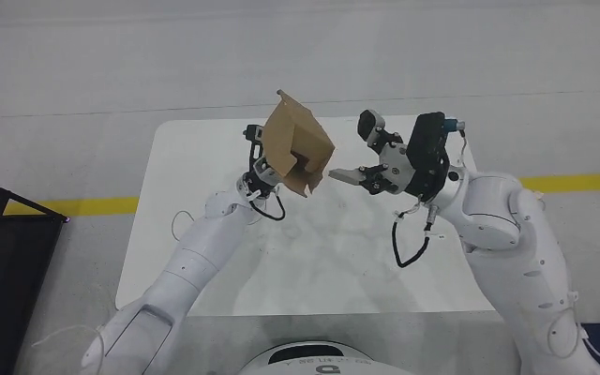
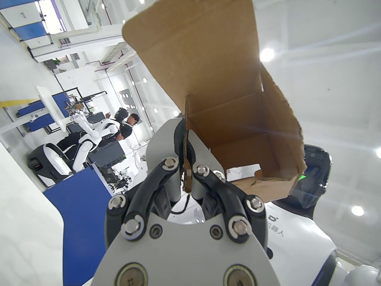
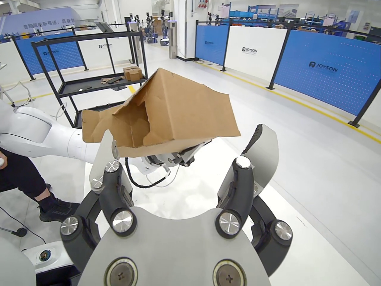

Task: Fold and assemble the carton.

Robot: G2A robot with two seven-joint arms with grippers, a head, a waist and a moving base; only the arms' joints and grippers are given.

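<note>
Item 1, carton (image 1: 297, 148) (image 2: 226, 90) (image 3: 166, 114): brown corrugated, partly erected, hanging tilted in the air above the far half of the bench (image 1: 309, 262), nearer its far-left corner; showing one long flap sticking outward, an open end and a ragged torn edge

Item 2, left gripper (image 1: 265, 173) (image 2: 186, 150): reaching up from beneath the carton, jaws clenched on the lower edge of one carton wall, pinching the cardboard between the two fingers

Item 3, right gripper (image 1: 356, 150) (image 3: 183, 147): hovering just beside the carton on its right side, jaws spread wide and grasping nothing; one fingertip (image 3: 104, 147) lying close against the carton's lower corner, contact not possible to tell

Item 4, bench: white, flat, sitting on a pale grey floor crossed by a yellow line (image 1: 94, 204)

Item 5, room: black shelf rack (image 3: 98, 60) carrying flat and folded cardboard (image 3: 132, 73); blue and white partition panels (image 3: 321, 69) lining the aisle behind
</note>
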